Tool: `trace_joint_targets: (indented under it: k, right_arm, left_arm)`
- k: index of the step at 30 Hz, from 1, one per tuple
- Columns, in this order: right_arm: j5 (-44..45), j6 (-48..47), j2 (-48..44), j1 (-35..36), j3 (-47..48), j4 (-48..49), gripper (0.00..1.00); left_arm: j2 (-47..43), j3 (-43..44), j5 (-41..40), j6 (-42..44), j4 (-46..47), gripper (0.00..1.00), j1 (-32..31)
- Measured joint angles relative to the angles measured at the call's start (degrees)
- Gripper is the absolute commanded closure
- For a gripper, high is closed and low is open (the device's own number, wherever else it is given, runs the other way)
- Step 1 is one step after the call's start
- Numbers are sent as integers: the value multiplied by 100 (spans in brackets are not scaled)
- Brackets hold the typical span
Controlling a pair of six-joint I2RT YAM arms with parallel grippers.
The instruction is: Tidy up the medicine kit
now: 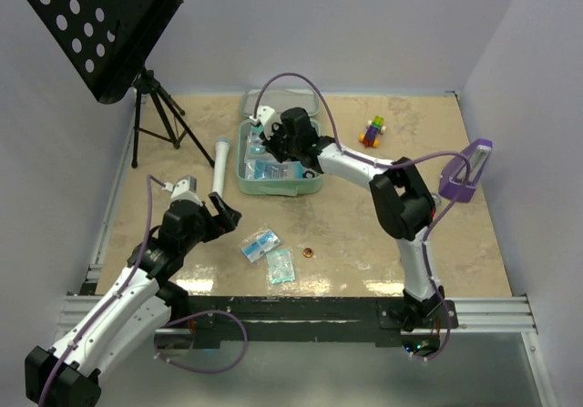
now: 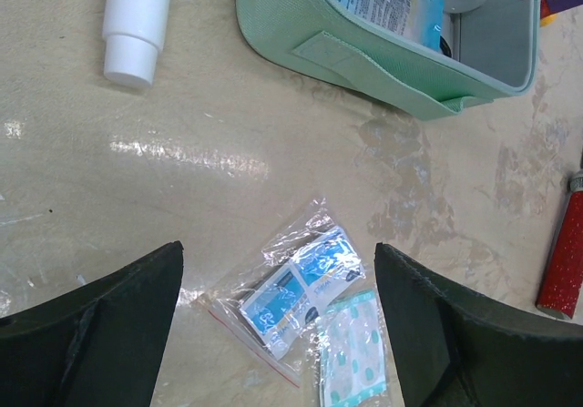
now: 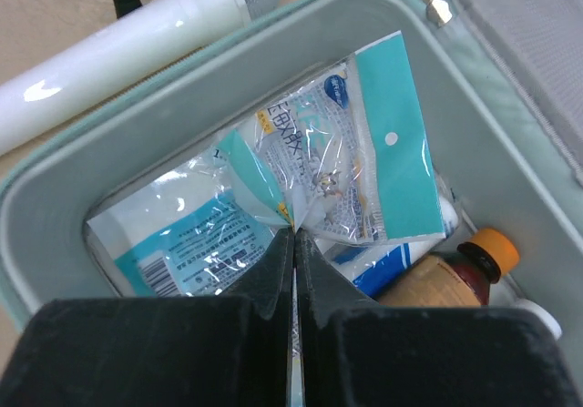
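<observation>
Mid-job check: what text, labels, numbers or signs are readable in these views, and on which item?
Nothing can be quoted with confidence.
Teal-and-clear packet in the medicine kit: dark heading, seemingly Chinese characters, too blurred to read.
Packet beneath it: barcode and fine print, illegible.
Blue sachets in the clear bag on the table: print too small.
Brown bottle: no label text visible.

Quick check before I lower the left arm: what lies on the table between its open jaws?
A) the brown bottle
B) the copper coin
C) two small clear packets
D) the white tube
C: the left wrist view shows the blue-printed packet and the teal-dotted packet lying on the table between the open jaws, while the white tube lies farther off, beside the medicine kit.
</observation>
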Motion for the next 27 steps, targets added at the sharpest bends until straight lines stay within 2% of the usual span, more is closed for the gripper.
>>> trace_joint_targets:
  k: [13,15,18,21,24,27]
  right_arm:
    - [-278,-31,837,-52,466,-243,100]
    - [-284,-17,863,-52,570,-256,93]
    - [-284,52,879,-52,734,-271,74]
    - [-273,133,879,-52,868,-271,62]
    - [-247,199,879,-52,903,-262,55]
    - [-144,315,870,-52,885,-245,52]
  left_arm:
    - [24,0,-90,-2,-68,10,0]
    - [26,-2,-98,-2,-79,10,0]
    - [26,0,-107,-2,-79,10,0]
    - [26,0,-107,-2,-79,10,0]
    - [28,0,-109,-2,-79,10,0]
    - [46,0,-114,-2,-79,10,0]
